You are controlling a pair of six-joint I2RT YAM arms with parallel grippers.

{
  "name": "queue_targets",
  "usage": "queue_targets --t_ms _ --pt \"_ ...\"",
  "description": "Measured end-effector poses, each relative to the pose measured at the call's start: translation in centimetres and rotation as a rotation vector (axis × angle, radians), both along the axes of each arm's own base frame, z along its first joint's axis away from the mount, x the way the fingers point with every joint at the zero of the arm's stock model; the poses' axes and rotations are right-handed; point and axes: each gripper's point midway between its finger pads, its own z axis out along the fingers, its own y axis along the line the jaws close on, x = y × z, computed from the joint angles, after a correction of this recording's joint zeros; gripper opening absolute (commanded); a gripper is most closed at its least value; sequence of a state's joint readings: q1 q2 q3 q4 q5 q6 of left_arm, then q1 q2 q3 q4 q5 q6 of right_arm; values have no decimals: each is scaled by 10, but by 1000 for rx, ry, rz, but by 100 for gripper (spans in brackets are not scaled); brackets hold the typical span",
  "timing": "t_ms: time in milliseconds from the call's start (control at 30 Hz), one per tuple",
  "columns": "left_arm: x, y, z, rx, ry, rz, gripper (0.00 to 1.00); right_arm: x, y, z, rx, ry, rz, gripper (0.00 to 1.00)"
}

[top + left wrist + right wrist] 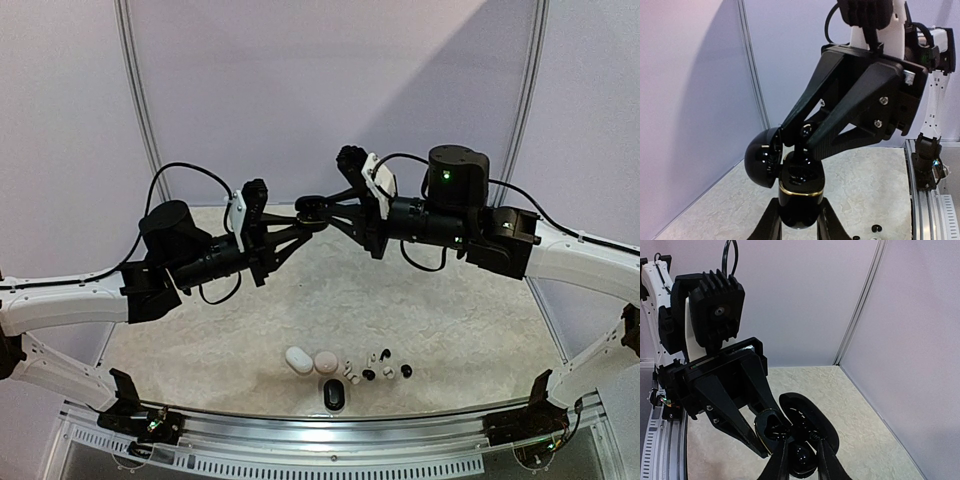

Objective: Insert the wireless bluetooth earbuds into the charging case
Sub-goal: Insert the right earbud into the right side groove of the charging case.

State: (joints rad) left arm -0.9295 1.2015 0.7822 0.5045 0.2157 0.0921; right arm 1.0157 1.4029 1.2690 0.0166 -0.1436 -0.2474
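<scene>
Black and glossy, the pebble-shaped charging case (799, 200) with a thin gold rim is up in the air, well above the pale speckled table (450, 320), near the middle of the top view. We see the left gripper (800, 212) clamped on the lower body of this case from both sides. In the left wrist view the round lid (761, 161) stands open at 9 o'clock of the body.

The right gripper (801, 450) meets the case from 3 o'clock in the top view. Its fingers are pressed together on one small glossy black earbud (802, 461), which is just at the open hollow of the case. We cannot tell if it already sits inside.

Several tiny loose earbuds (372, 370), white and black, lie on the table at 6 o'clock from the held case, near the front edge. At 9 o'clock of them are a white oval case (298, 360) and a pink oval case (326, 362), just beside each other. A second black oval case (334, 395) lies at 6 o'clock of the pink one.
</scene>
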Motion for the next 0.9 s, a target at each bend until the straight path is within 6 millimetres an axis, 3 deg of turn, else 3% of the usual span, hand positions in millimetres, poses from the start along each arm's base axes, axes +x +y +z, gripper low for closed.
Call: queue_targets --t_ms 900 --pt "2 1 2 -14 12 12 0 9 3 4 -14 35 -37 31"
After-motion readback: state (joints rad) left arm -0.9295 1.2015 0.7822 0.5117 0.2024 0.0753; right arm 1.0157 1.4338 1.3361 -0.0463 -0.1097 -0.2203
